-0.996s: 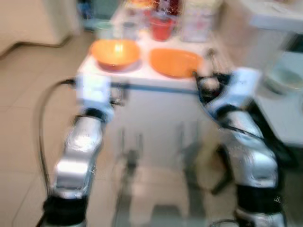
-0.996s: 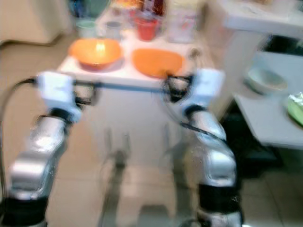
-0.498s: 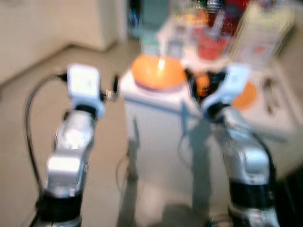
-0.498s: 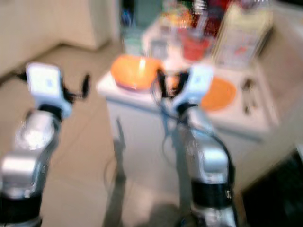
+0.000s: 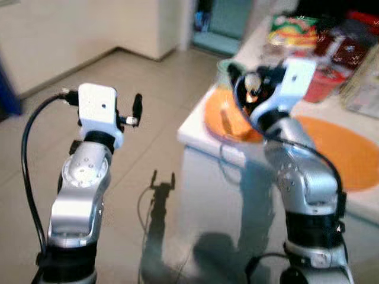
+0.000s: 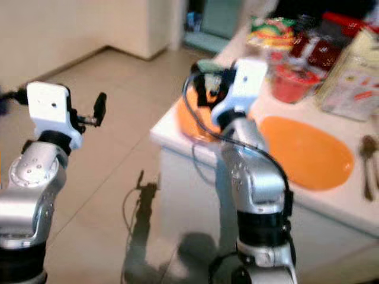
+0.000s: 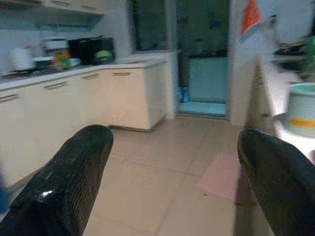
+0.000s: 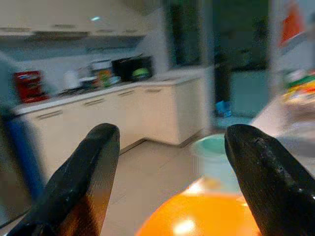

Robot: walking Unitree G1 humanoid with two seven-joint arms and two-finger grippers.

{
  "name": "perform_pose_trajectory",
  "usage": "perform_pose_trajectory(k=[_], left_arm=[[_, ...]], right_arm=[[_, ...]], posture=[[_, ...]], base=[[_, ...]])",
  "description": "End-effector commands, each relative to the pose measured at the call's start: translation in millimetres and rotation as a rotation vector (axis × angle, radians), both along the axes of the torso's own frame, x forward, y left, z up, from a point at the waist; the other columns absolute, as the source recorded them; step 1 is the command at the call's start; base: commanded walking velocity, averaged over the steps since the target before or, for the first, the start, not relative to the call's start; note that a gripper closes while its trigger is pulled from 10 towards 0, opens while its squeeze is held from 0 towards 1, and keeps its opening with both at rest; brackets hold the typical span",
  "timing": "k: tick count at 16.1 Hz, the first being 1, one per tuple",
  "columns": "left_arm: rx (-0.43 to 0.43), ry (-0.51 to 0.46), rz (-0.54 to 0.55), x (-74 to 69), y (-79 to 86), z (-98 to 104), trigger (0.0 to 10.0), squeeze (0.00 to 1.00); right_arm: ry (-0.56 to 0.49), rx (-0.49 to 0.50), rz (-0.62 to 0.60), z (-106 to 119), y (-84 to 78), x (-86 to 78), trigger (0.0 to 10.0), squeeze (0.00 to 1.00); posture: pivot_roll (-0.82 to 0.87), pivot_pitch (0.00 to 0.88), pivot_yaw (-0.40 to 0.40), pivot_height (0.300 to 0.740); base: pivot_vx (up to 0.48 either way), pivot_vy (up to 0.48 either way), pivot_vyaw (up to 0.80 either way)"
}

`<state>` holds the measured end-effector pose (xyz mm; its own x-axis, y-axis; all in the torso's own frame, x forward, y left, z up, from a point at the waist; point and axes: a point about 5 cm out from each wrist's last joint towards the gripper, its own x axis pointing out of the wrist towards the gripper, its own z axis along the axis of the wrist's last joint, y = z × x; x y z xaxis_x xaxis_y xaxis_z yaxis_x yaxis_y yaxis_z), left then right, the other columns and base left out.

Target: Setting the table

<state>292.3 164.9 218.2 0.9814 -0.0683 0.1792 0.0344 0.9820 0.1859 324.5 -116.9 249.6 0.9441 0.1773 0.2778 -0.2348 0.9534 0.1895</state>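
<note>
Right tool [image 5: 243, 80] is hovering over the bowl [image 5: 228, 115] at the worktop [image 6: 331, 198] corner, plate [image 6: 305, 151] beside. Left tool [image 7: 167, 182] is hanging spread above floor. Right wrist: fingers [image 8: 86, 179] spread, bowl below. Approach step; next, lowering onto the rim.

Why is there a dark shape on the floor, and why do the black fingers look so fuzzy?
Left eye view: the dark shape on the floor is the left gripper's shadow, cast by light from above. Right wrist view: the fingers sit very close to the camera, so they blur, and glare shines on the orange bowl.
</note>
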Motion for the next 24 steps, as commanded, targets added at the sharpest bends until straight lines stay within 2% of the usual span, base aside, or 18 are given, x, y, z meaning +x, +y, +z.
perform_pose_trajectory(k=[1,5,7,10,14,15,17,18,20,22,24], left_arm=[[-0.001,0.004,-0.057,-1.8,-11.5,-1,10.0,0.0],[0.027,0.018,-0.095,-2.5,-16.8,-2,10.0,0.0],[0.068,0.02,-0.128,-3.0,-19.0,-3,10.0,0.0],[0.079,-0.002,-0.178,-2.0,-22.2,3,10.0,0.0],[0.091,0.009,-0.213,-0.3,-24.9,3,10.0,0.0],[0.1,0.016,-0.248,-1.7,-27.8,4,10.0,0.0],[0.103,0.027,-0.298,-3.9,-30.6,4,10.0,0.0],[0.111,0.034,-0.327,-5.6,-32.0,4,10.0,0.0],[0.145,0.058,-0.431,-13.2,-37.0,2,10.0,0.0],[0.162,0.09,-0.55,-23.6,-42.9,1,10.0,0.0],[0.167,0.107,-0.606,-29.0,-45.9,1,10.0,0.0]], right_arm=[[0.016,0.006,-0.084,1,-16.6,1.3,10.0,0.0],[0.054,-0.025,-0.178,1,-33.1,3.6,10.0,0.0],[0.051,0.015,-0.204,-2,-42.0,-3.7,10.0,0.0],[0.041,0.039,-0.24,-1,-49.1,-14.6,10.0,0.0],[0.044,0.047,-0.254,3,-54.7,-16.3,10.0,0.0],[0.102,-0.002,-0.279,0,-62.5,-10.2,10.0,1.0],[0.22,-0.095,-0.28,-8,-71.1,3.7,10.0,1.0],[0.266,-0.104,-0.262,-11,-72.6,9.5,10.0,1.0],[0.367,-0.076,-0.181,-18,-72.6,28.9,10.0,1.0],[0.406,-0.044,-0.099,-17,-68.5,45.3,10.0,1.0],[0.434,-0.052,-0.073,-18,-67.5,55.3,10.0,1.0]], posture=[[0.08,0.0,-0.063,0.74],[0.07,0.0,-0.063,0.74],[0.07,0.0,-0.058,0.74],[0.05,0.0,-0.022,0.74],[0.04,0.0,-0.018,0.74],[0.04,0.0,-0.025,0.74],[0.04,0.0,-0.028,0.74],[0.04,0.0,-0.034,0.74],[0.05,0.0,-0.041,0.74],[0.05,0.0,-0.049,0.74],[0.05,0.0,-0.052,0.74]], base=[[0.442,0.0,0.0],[0.391,0.0,0.0],[0.0,0.0,0.0],[0.0,0.0,0.0],[0.0,0.0,0.0],[0.0,0.0,0.0],[0.0,0.0,0.0],[0.0,0.0,0.0],[0.0,0.0,0.0],[0.0,0.0,0.0],[0.0,0.0,0.0]])
